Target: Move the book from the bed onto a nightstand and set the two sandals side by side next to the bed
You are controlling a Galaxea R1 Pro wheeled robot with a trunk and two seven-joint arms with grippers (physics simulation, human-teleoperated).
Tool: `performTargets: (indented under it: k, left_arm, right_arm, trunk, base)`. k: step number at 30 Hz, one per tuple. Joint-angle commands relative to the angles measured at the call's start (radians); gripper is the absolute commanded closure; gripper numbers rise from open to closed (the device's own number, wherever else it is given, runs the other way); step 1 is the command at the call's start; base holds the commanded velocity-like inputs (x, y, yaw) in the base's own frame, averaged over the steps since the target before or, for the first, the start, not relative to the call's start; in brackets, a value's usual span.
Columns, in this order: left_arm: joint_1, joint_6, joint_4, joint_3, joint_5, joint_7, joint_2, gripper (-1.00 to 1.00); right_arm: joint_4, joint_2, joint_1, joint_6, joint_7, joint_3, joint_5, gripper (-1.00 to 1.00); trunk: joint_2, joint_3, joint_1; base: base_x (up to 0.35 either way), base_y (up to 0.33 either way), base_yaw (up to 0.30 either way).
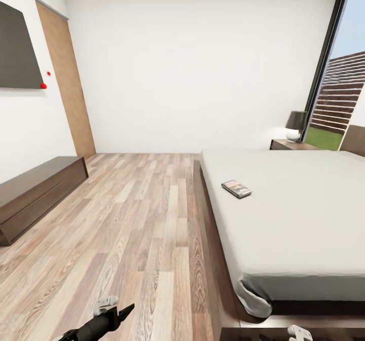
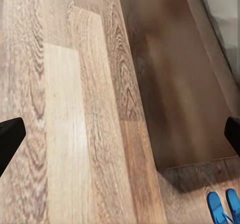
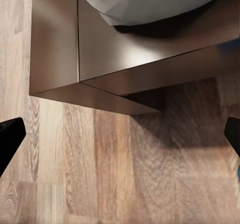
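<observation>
The book (image 1: 236,189), dark with an orange band, lies flat on the pale mattress of the bed (image 1: 304,214), near its left edge. A nightstand (image 1: 290,144) stands beyond the bed's far corner by the window. In the left wrist view, two blue sandals (image 2: 223,207) lie close together on the floor, just past the corner of the dark bed frame (image 2: 185,94). My left gripper (image 2: 120,134) hangs open over the wood floor beside the bed. My right gripper (image 3: 120,134) is open above the floor at the bed frame's corner (image 3: 100,59). Both grippers are empty.
A low dark cabinet (image 1: 35,194) runs along the left wall under a dark wall panel (image 1: 17,46). A wooden door (image 1: 66,82) is at the far left. A lamp (image 1: 295,125) sits on the nightstand. Wood-plank floor (image 1: 137,219) stretches between cabinet and bed.
</observation>
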Motion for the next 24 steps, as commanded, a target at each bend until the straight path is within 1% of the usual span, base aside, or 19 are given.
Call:
performTargets:
  k: [1, 24]
  left_arm:
    - [-0.001, -0.001, 0.0, 0.007, -0.008, -0.005, -0.001, -1.0]
    - [-0.001, 0.0, 0.0, 0.008, -0.008, -0.007, 0.001, -1.0]
  right_arm:
    - [0.004, 0.001, -0.001, -0.006, 0.005, 0.008, -0.006, -1.0]
    - [0.004, 0.002, -0.001, -0.006, 0.006, 0.01, -0.006, -1.0]
  trunk:
    - [0.007, 0.002, -0.004]
    - [0.168, 0.074, -0.092]
  base:
    - [0.0, 0.0, 0.0]
    - [0.0, 0.0, 0.0]
